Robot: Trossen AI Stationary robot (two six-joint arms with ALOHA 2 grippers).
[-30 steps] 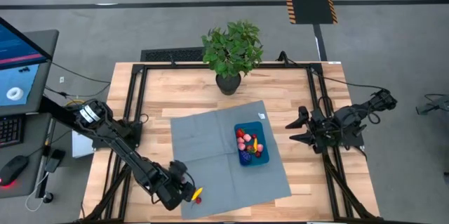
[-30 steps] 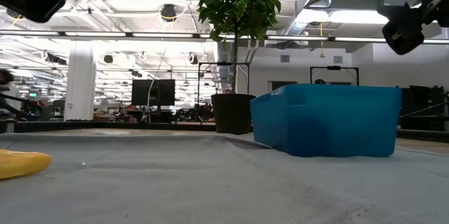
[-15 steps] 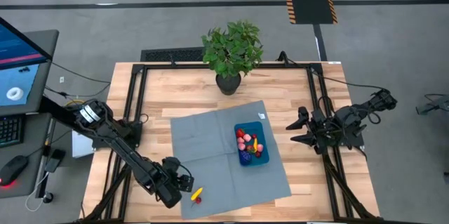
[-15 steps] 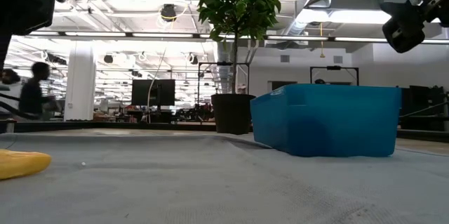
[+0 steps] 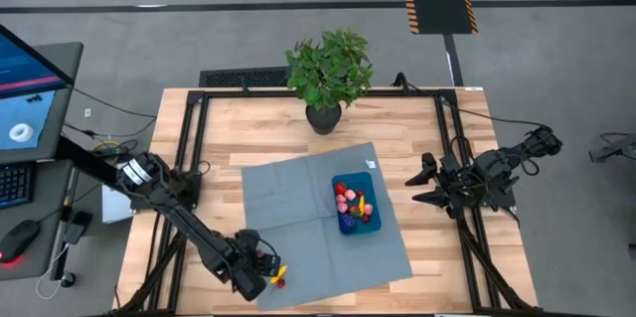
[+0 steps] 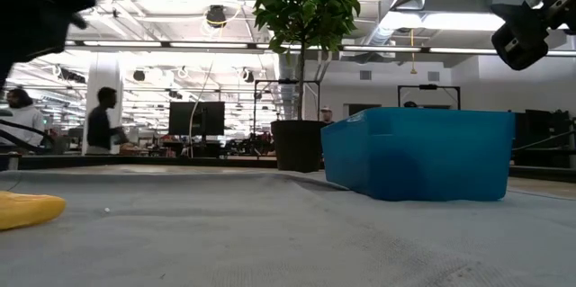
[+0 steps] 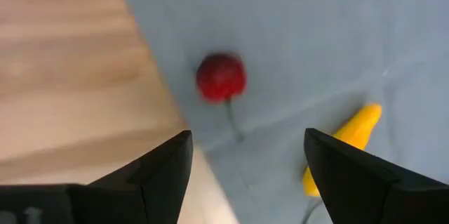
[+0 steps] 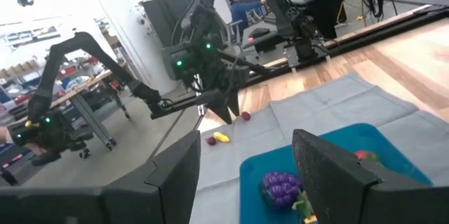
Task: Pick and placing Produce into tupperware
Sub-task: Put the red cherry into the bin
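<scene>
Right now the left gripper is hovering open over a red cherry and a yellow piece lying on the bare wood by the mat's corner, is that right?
Not quite. The red cherry and the yellow piece lie on the grey-blue mat, just inside its edge, not on the bare wood; the left wrist view shows it. The left gripper does hover open over them.

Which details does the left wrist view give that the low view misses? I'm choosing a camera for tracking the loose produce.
Only the left wrist view shows the red cherry with its stem, near the mat's edge by bare wood, with the left end effector open over it. Only the low view shows the blue tupperware, the potted plant and people in the room behind. Both show the yellow piece lying on the grey mat.
</scene>
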